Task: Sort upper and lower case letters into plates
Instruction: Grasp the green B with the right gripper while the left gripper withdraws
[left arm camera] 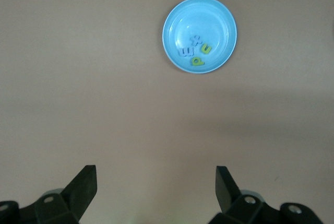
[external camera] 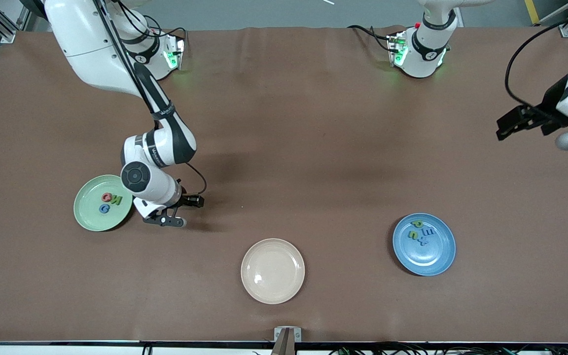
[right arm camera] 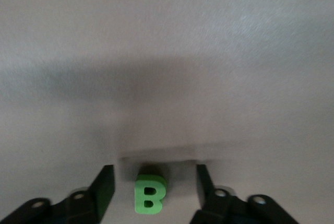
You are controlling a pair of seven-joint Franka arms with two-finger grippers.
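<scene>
a: where's the right end effector [external camera: 168, 215]?
b: low over the worktop [external camera: 313, 148], just beside the green plate [external camera: 84, 217] near the right arm's edge. its fingers [right arm camera: 104, 185] stand apart with a green letter b [right arm camera: 150, 195] between them, not touching either one as far as i can tell.

a: so it isn't holding anything?
b: no, there's a gap on both sides of the letter.

a: how will that b handle?
b: my guess is light, small and chunky, foam or plastic. stiff enough to pinch, not fragile, but easy to nudge aside. i'd close on its 2 outer sides, centred, so it doesn't twist out.

a: and the plates?
b: the green plate has 3 letters on it. the blue plate [external camera: 442, 261], toward the left arm's edge and nearer the front edge, has about 4. a beige plate [external camera: 272, 291] sits by the middle of the front edge with nothing on it.

a: the left arm?
b: moving. the left end effector [left arm camera: 155, 185] hangs high over the left arm's edge, fingers wide, holding nothing.

a: next?
b: likely close on the b and lift it to the green plate.
</scene>
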